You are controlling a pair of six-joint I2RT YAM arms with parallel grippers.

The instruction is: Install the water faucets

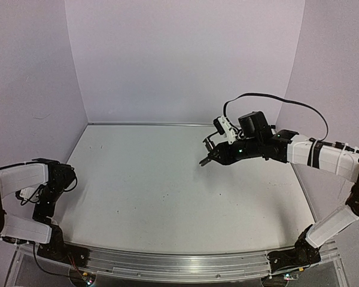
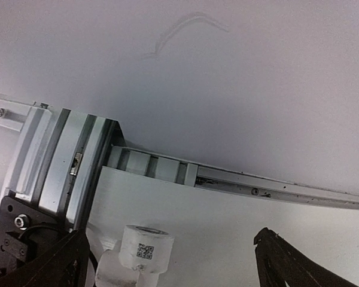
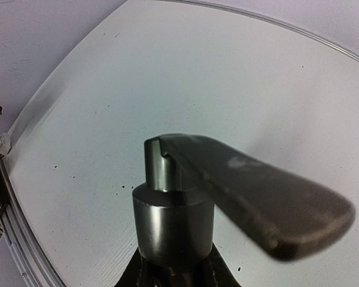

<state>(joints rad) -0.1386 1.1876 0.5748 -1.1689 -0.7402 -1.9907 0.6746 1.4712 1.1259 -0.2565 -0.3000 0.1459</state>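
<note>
Right arm (image 1: 323, 156) outstretched over far-right counter (image 1: 137, 179), right fingers (image 1: 210, 156) pinching metal faucet (image 3: 173, 209) clear of surface. Left arm (image 1: 24, 179) folded near-left, left fingers (image 2: 293, 266) spread wide.

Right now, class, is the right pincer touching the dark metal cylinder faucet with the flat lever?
Touching. The right wrist view shows the right pincer clamped against both sides of the dark metal cylinder faucet at its base, with no gap.

White table (image 1: 167, 179), pale lilac walls (image 1: 185, 60), aluminium rail (image 1: 179, 262) at near edge.
</note>
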